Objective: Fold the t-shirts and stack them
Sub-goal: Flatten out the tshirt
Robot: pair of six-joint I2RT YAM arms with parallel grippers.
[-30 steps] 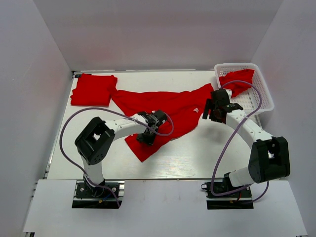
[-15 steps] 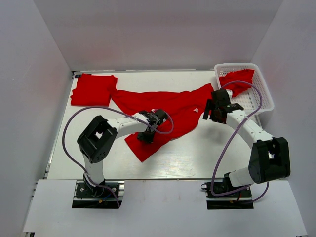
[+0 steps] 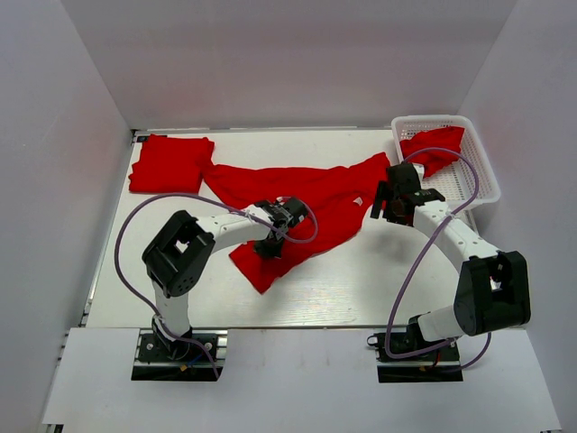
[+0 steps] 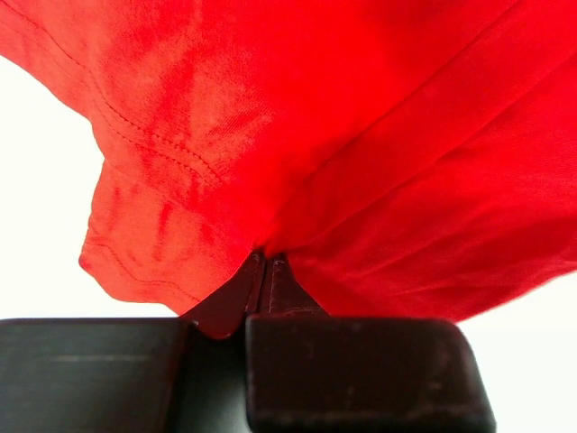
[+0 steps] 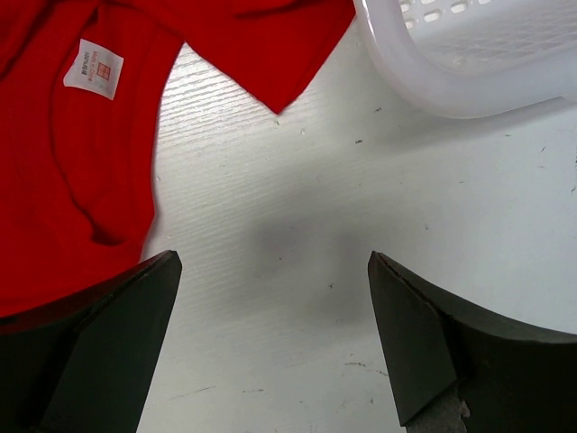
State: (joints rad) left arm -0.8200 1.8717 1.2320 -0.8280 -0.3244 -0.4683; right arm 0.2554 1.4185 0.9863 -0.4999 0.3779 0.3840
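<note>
Left gripper (image 4: 261,262) — fingers pinched together on a fold of the spread t-shirt (image 3: 306,194), near its front corner, mid-way across the table (image 3: 361,280). Right gripper (image 5: 270,263) — fingers wide apart, holding nothing, over bare table just beside that shirt's right edge. Folded t-shirt (image 3: 171,163) at far left corner; crumpled t-shirt (image 3: 435,149) inside the white basket (image 3: 482,176), far right.

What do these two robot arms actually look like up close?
Both the left arm and right arm have white links and chunky black joints. A thin purple cable loops along each. The left gripper and right gripper have black, wedge-shaped fingers.
</note>
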